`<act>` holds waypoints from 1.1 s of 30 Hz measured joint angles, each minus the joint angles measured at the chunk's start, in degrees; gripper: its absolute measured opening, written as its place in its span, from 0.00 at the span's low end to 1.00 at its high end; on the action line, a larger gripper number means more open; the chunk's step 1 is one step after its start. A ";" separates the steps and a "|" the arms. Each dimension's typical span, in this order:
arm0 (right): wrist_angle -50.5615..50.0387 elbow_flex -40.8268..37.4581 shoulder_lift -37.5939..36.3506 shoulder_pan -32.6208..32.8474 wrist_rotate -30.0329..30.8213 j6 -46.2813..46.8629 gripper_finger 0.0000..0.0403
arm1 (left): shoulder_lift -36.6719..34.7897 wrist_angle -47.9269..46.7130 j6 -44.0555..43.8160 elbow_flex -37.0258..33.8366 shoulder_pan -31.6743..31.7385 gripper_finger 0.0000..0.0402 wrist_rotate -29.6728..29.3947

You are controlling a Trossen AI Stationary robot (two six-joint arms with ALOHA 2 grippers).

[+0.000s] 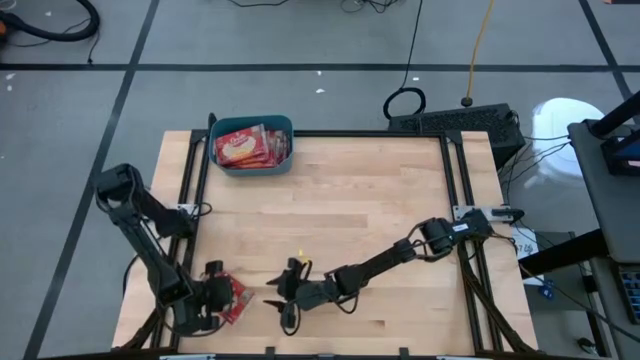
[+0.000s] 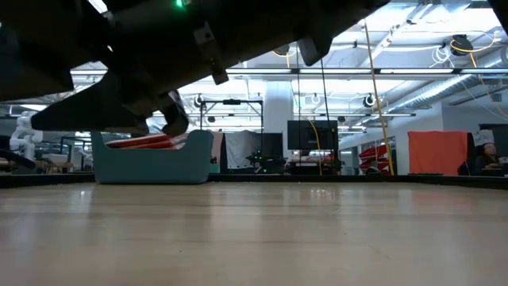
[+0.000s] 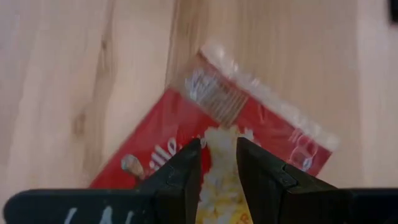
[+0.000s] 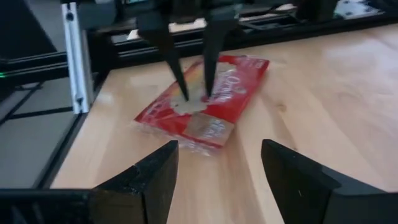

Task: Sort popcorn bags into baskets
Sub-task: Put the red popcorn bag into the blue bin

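Directly beneath the left gripper (image 3: 217,163), whose narrowly parted fingers touch but don't pinch it, the popcorn bag (image 3: 249,134) lies diagonally, nearer than the spread right gripper (image 4: 214,165).

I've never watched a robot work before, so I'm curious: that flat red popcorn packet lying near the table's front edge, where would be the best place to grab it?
Probably from straight above. The popcorn packet lies flat on the table, so no edge is easy to reach from the side. The left hand stands over its middle with its fingers narrowly apart, tips on the wrapper, suited to pinching up the loose film. The right hand waits open nearby.
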 joint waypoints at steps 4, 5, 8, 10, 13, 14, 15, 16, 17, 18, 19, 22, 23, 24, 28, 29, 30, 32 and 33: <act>-0.60 0.00 0.00 0.25 2.68 -0.07 0.55 | 3.13 0.20 -1.43 0.02 -0.87 0.27 0.01; -0.31 -0.02 0.00 0.25 2.89 -0.24 0.55 | 3.69 0.37 -1.40 0.14 -0.74 0.27 -0.08; -0.14 -0.02 0.01 0.24 3.10 -0.32 0.55 | 5.25 1.51 -0.67 0.28 0.29 0.27 -1.72; -0.39 -0.02 0.00 0.13 3.28 -0.41 0.55 | 5.99 2.45 0.41 0.28 1.14 0.27 -3.42; -1.70 -0.04 0.00 -0.18 3.37 -0.41 0.55 | 6.75 4.25 2.26 0.19 2.65 0.27 -5.82; -2.16 -0.06 0.00 -0.26 3.39 -0.42 0.55 | 6.97 4.85 2.93 0.15 3.20 0.27 -6.48; -2.39 -0.07 0.00 -0.29 3.39 -0.41 0.55 | 7.04 5.47 3.65 0.11 3.77 0.27 -6.88; -2.92 -0.07 0.00 -0.33 3.39 -0.17 0.55 | 7.04 6.03 4.14 0.08 4.37 0.27 -7.12; -3.71 -0.07 0.00 -0.39 3.39 0.17 0.55 | 7.06 6.47 4.29 0.04 5.05 0.27 -7.45; -4.43 -0.07 0.00 -0.41 3.39 0.73 0.55 | 7.06 6.67 4.41 0.04 5.72 0.27 -7.66; -5.17 -0.08 0.07 -0.47 3.43 1.55 0.55 | 7.06 6.83 4.41 0.04 6.35 0.27 -8.07; -5.15 -0.09 1.06 -0.67 3.59 3.55 0.55 | 7.08 7.79 4.49 -0.04 8.41 0.27 -8.74; -5.13 -0.09 1.39 -0.86 3.57 4.53 0.55 | 7.08 8.21 4.56 -0.04 9.09 0.27 -8.80; -5.12 -0.09 1.98 -1.03 3.57 5.50 0.55 | 7.08 8.69 4.69 -0.04 9.63 0.27 -8.88; -5.46 -0.16 3.22 -1.81 5.02 7.48 0.55 | 7.08 11.92 7.86 -0.04 11.07 0.27 -9.24; -5.66 -0.20 3.23 -1.87 5.77 7.32 0.55 | 7.08 12.88 8.77 -0.04 11.35 0.27 -9.25; -5.43 -0.17 3.23 -1.87 6.69 6.69 0.55 | 7.08 13.88 9.83 -0.04 11.53 0.27 -9.28; -4.60 -0.17 3.17 -1.84 7.89 4.85 0.55 | 7.08 15.54 12.01 -0.04 11.69 0.27 -9.38; -3.78 -0.17 3.17 -1.81 8.15 3.85 0.55 | 7.08 15.91 12.87 -0.04 11.70 0.27 -9.47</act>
